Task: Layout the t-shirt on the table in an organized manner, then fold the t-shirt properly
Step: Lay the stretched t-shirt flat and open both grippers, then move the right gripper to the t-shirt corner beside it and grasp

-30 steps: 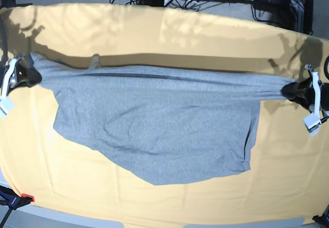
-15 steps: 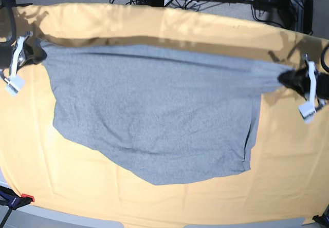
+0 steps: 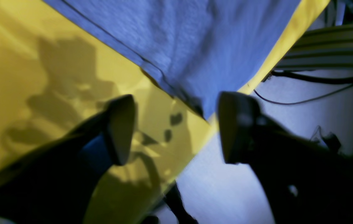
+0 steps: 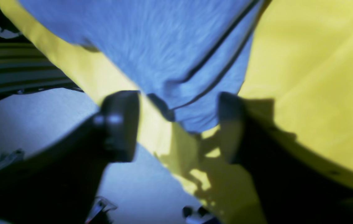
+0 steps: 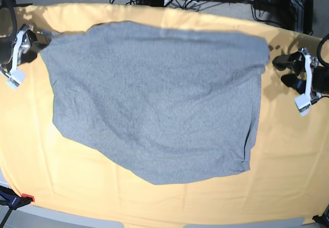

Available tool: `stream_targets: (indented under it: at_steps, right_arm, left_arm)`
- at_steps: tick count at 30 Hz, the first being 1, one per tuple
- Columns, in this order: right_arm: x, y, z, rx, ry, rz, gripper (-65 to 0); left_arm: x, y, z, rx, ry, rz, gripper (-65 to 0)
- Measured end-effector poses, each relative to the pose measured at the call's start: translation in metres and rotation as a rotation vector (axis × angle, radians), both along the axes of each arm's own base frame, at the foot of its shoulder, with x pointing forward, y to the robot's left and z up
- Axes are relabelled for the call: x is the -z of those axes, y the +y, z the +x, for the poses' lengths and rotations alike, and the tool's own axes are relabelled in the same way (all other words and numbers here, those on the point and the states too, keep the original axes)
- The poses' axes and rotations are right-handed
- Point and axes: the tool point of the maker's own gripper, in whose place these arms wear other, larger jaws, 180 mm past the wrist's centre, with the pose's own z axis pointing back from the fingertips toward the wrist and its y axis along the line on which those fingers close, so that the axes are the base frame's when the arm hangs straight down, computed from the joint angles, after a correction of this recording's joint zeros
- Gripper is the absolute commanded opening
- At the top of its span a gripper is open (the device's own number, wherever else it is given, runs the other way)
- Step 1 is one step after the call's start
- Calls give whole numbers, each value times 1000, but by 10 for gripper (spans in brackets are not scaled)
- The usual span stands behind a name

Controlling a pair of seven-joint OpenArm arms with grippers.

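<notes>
Worktop in yellow-orange cloth carries the grey t-shirt, spread flat across its middle and far half, plain side up, near hem slanting. Left claw released, jaws apart just off the shirt's corner. Right claw released too, beside the opposite corner, holding nothing.
</notes>
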Motion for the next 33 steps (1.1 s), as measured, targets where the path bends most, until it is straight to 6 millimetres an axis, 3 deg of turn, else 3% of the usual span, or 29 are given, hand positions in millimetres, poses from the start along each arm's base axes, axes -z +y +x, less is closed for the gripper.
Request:
stream_targets:
  at_steps: [6,10,13,19,22,28,33]
  right_arm:
    - [-48,-6,46,36,-197,32,-213]
    - [-73,1,76,66,-354,89,-213]
    - [-85,3,97,109,-476,113,-213]
    - [-99,-11,135,282,-648,82,-213]
    - [-93,-9,144,351,-651,126,-213]
    - [-30,-16,170,551,-477,275,-213]
    - [4,-20,199,679,-356,458,-213]
  left_arm:
    - [-46,3,40,-19,-160,2,-207]
    - [-75,9,77,-122,-322,-14,-207]
    - [-72,27,93,-214,-350,35,-207]
    - [-48,46,99,-339,-283,-3,-207]
    - [-35,60,99,-397,-237,-9,-207]
    - [-20,61,98,-438,-196,-50,-207]
    - [-22,63,99,-441,-199,-48,-207]
